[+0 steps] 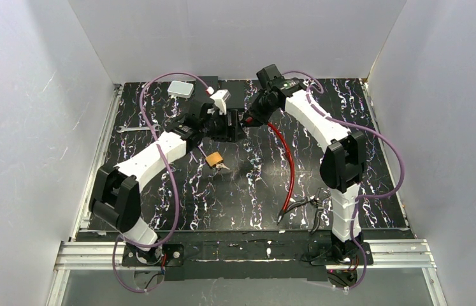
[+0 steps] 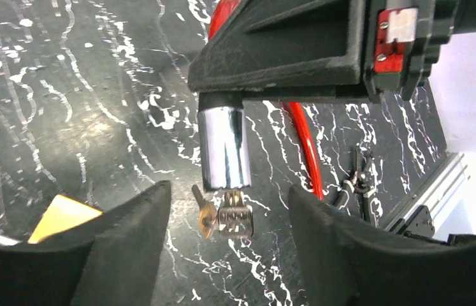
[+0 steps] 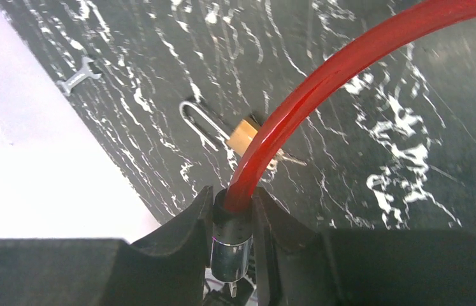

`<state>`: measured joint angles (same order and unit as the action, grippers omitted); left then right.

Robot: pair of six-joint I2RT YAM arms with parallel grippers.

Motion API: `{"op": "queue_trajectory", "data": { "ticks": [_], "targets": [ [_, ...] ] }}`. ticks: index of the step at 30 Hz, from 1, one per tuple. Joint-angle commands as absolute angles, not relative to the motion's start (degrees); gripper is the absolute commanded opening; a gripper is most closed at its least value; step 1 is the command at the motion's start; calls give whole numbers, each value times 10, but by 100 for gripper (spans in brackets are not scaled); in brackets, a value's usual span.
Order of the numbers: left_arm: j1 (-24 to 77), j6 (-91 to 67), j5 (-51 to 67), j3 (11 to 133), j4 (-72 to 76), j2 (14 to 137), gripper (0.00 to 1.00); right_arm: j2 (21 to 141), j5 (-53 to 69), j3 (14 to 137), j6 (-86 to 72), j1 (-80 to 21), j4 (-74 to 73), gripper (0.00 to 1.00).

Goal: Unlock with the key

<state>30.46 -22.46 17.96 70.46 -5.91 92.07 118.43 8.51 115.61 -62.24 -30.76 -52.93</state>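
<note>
My right gripper is shut on the chrome cylinder at the end of a red cable lock, holding it above the table at the back centre. In the left wrist view the cylinder points down from the right gripper's fingers, with a silver key stuck in its end. A second, brass-coloured key hangs beside it. My left gripper is open, its fingers on either side of the keys and not touching them.
A brass padlock with its own key lies on the black marbled mat. A small wrench lies far left, a grey box at the back. A black tool lies by the cable's near end.
</note>
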Motion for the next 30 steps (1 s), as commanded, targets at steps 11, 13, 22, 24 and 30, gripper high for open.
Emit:
{"op": "queue_trajectory", "data": {
  "ticks": [11, 13, 22, 24, 30],
  "targets": [
    [274, -235, -50, 633, -146, 732, 98, 1279, 35, 1304, -516, -372, -425, 1],
    [273, -234, -77, 622, -174, 698, 98, 1292, 32, 1305, -512, -376, -413, 1],
    [272, -226, -109, 566, -277, 573, 98, 1342, 35, 1301, -534, -385, -374, 1],
    [272, -228, -109, 559, -307, 551, 98, 1345, 33, 1286, -541, -385, -347, 1],
    [272, -241, -112, 545, -374, 467, 98, 1371, 37, 1263, -572, -385, -276, 1]
  ]
}}
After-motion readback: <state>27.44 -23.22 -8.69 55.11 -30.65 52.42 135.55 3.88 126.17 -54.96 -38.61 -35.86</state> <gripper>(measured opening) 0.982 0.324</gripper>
